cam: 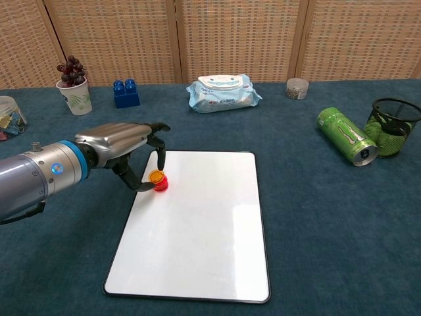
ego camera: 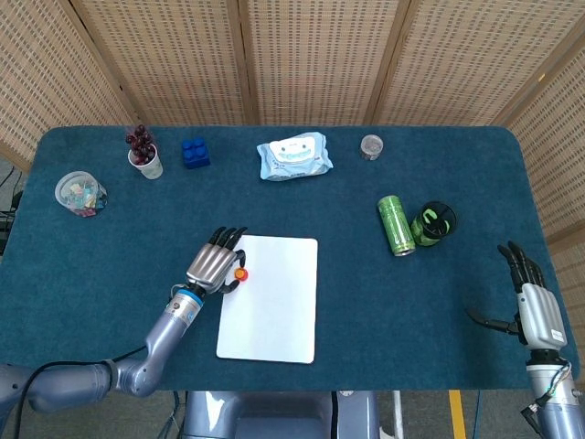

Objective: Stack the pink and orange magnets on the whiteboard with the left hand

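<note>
Head view looks steeply down; chest view (lower, nearer) shares the whiteboard.

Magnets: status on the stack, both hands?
Left hand pinching orange magnet, set on pink magnet at whiteboard corner, not released. Right hand open, idle at table edge. Nothing in the way.

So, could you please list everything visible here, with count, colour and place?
whiteboard: one, white, table centre
orange magnet: one, on the pink, pinched by left hand
pink magnet: one, whiteboard's upper left
wet wipes pack: one, light blue, back centre
blue block: one, back left
cup of grapes: one, white, back left
clear tub: one, far left
small jar: one, back
green can: one, lying right
mesh cup: one, black, far right
left hand: at whiteboard's corner
right hand: far right, empty
</note>
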Motion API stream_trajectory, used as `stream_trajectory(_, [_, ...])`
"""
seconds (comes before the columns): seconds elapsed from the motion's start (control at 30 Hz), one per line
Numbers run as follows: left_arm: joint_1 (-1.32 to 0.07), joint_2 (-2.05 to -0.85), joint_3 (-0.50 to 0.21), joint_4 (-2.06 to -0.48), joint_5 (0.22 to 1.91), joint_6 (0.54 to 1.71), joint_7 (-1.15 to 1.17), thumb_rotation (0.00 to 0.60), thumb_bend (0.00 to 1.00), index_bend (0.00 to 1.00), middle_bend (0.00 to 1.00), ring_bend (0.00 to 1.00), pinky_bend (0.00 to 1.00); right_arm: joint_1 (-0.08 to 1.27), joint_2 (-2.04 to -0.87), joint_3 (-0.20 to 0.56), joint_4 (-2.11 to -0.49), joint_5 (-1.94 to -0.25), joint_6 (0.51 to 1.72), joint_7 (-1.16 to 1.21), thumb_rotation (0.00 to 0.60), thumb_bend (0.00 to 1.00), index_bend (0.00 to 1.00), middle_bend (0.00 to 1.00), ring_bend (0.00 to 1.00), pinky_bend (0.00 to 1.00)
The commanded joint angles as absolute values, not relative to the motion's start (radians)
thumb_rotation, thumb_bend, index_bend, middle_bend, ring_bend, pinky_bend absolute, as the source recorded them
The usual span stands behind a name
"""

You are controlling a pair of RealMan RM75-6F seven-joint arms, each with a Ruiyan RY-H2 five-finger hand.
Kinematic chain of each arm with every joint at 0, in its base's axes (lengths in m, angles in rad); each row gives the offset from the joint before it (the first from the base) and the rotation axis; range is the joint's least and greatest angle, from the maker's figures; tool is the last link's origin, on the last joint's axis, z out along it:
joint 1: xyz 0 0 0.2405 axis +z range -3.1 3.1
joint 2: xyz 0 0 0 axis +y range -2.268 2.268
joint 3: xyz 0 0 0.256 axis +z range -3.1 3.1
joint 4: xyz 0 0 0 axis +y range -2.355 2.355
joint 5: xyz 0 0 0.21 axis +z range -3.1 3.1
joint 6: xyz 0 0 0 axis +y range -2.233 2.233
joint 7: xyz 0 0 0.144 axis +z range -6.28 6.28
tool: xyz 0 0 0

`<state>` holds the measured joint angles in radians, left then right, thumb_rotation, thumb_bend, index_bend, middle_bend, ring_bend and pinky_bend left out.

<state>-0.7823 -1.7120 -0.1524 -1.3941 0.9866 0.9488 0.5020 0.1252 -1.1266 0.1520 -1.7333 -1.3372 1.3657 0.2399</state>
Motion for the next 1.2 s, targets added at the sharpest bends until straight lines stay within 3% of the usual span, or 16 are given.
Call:
stream_trajectory(0.03, [-0.783, -1.712, -0.153, -1.393, 0.986, 0.946, 0.498, 0.6, 0.25, 0.19, 0.0, 0.0, 0.0, 0.125, -1.127, 0.152, -1.733, -1.337, 1.366, 0.24, 0.6, 0.1, 0.0, 0.0, 0.0, 0.0])
stream_trajectory(0.3, [-0.776, -1.693, -0.16, -1.418, 1.006, 0.961, 0.469, 0.6, 0.25, 0.08, 0.0, 0.0, 0.0, 0.125, -1.126, 0.152, -1.733, -1.337, 1.364, 0.242, 0.6, 0.1, 0.0, 0.0, 0.0, 0.0])
stream_trajectory(0.47, [-0.741, -1.622, -0.147, -1.488, 1.077, 1.025, 0.44, 0.6, 0.22, 0.0, 0.0, 0.0, 0.0, 0.126, -1.126, 0.152, -1.731, -1.337, 1.364, 0.243, 0.6, 0.1, 0.0, 0.0, 0.0, 0.0])
stream_trajectory(0.57, [-0.691, -1.553, -0.119, -1.528, 1.14, 1.105, 0.427, 0.6, 0.19, 0.0, 0.0, 0.0, 0.0, 0.126, -1.126, 0.151, -1.73, -1.338, 1.364, 0.242, 0.6, 0.1, 0.0, 0.0, 0.0, 0.0])
stream_trajectory(0.8, [-0.488, -1.44, -0.047, -1.487, 1.266, 1.417, 0.393, 0.6, 0.14, 0.0, 0.0, 0.0, 0.0, 0.125, -1.131, 0.149, -1.727, -1.346, 1.377, 0.21, 0.6, 0.1, 0.0, 0.0, 0.0, 0.0])
stream_trajectory(1.2, [-0.292, -1.327, 0.003, -1.487, 1.272, 1.505, 0.17, 0.6, 0.13, 0.0, 0.0, 0.0, 0.0, 0.12, -1.141, 0.148, -1.726, -1.353, 1.399, 0.172, 0.6, 0.1, 0.0, 0.0, 0.0, 0.0])
